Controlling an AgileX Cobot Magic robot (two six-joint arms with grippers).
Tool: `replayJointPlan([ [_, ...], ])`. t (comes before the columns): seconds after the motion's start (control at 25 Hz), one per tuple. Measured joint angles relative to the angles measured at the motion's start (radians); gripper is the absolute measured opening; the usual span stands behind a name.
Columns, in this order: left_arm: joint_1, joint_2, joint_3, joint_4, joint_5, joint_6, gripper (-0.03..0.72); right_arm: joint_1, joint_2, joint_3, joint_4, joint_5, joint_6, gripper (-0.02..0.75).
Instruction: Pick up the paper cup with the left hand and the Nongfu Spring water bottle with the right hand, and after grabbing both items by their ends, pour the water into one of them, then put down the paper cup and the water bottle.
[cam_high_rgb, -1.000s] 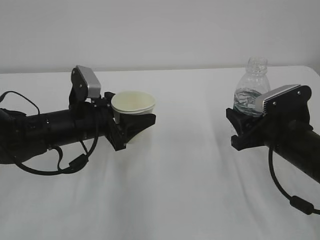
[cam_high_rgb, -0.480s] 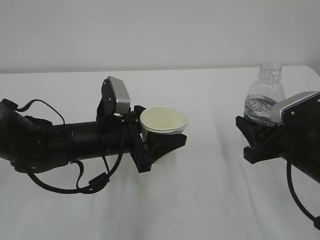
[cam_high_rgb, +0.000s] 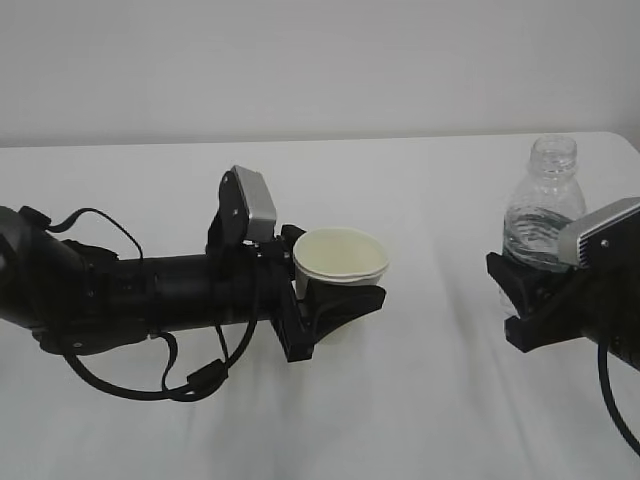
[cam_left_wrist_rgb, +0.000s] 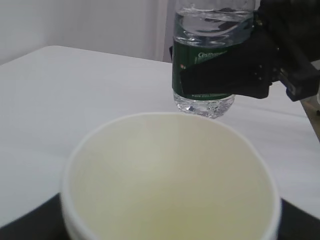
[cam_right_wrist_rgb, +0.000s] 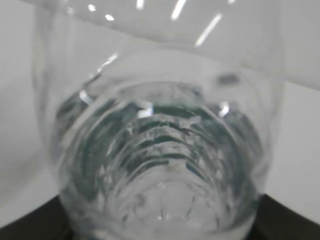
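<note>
The black left gripper (cam_high_rgb: 335, 300) pinches a cream tapered paper cup (cam_high_rgb: 340, 262) upright; the black right gripper (cam_high_rgb: 530, 300) clamps a clear ribbed plastic bottle (cam_high_rgb: 541, 215), part full of water (cam_left_wrist_rgb: 212, 22).

I count one cup (cam_high_rgb: 341, 262). I count one bottle (cam_high_rgb: 541, 220) with some water (cam_high_rgb: 535, 236) in it. I count two black hands, a left hand (cam_high_rgb: 335, 300) and a right hand (cam_high_rgb: 535, 300). I see one white counter (cam_high_rgb: 420, 400).

Matt cream paper cup (cam_high_rgb: 340, 262); glossy clear ribbed plastic bottle (cam_high_rgb: 541, 212); matt black fingers (cam_high_rgb: 340, 305); smooth white cloth-covered surface (cam_high_rgb: 420, 400).
</note>
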Motion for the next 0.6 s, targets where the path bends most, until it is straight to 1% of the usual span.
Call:
replayJointPlan([
  [0.36,-0.055,0.011,-0.010,0.004,-0.010,0.000,0.473,0.000,-0.069,0.001,0.000,0.102,-0.006,0.425],
  [0.6,-0.062,0.011,-0.058,0.015,-0.015,-0.002,0.473,0.000,-0.069,0.002,0.000,0.133,-0.032,0.425],
])
